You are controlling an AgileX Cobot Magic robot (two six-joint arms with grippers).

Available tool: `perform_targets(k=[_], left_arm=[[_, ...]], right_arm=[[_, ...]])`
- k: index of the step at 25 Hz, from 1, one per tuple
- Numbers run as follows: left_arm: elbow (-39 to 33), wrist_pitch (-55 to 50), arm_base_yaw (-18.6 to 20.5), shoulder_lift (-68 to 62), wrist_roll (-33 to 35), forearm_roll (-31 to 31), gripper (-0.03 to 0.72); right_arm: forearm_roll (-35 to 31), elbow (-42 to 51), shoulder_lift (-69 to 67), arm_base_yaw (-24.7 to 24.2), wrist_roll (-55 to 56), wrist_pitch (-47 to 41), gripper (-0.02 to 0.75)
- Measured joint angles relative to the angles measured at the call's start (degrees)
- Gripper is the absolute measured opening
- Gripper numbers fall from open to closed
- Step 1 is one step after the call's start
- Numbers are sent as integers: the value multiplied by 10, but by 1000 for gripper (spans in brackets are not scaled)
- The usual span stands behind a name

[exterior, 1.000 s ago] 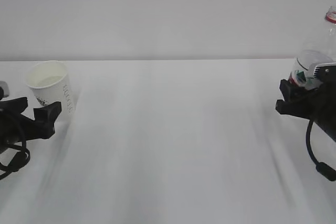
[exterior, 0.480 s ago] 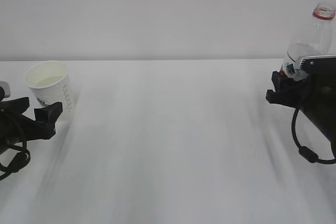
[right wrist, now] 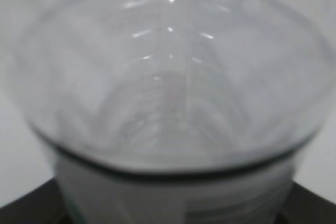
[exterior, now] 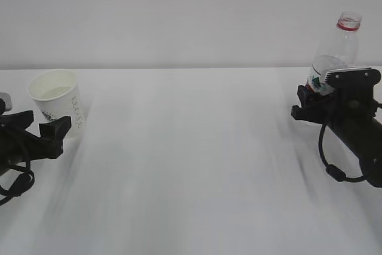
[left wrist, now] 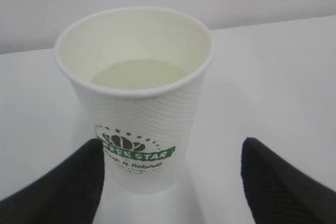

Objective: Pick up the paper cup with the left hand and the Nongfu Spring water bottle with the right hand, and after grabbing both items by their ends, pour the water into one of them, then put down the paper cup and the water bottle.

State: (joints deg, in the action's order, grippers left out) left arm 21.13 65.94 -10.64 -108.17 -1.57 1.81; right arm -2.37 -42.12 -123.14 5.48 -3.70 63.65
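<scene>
Only the bottle between its pincers' fingers

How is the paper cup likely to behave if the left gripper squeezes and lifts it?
The paper cup looks thin-walled, so a hard squeeze would probably dent it. Liquid shows inside it, so it likely has some weight and could slosh if tilted. Its dimpled wall probably gives the left gripper, whose fingers are just short of it, fair friction. The narrow base may tip under a high push.

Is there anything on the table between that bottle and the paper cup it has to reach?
Nothing visible. Only bare white table lies between the clear ribbed plastic bottle, far right, and the white dimpled paper cup, far left.
</scene>
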Motion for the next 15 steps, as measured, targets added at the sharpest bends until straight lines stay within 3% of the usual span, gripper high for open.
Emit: perform_targets(k=[13, 15], left_arm=[[0, 0, 0, 0, 0, 2, 590], [0, 0, 0, 0, 0, 3, 590]], right_arm=[[12, -6, -28, 0, 0, 7, 447], [14, -6, -28, 0, 0, 7, 474]])
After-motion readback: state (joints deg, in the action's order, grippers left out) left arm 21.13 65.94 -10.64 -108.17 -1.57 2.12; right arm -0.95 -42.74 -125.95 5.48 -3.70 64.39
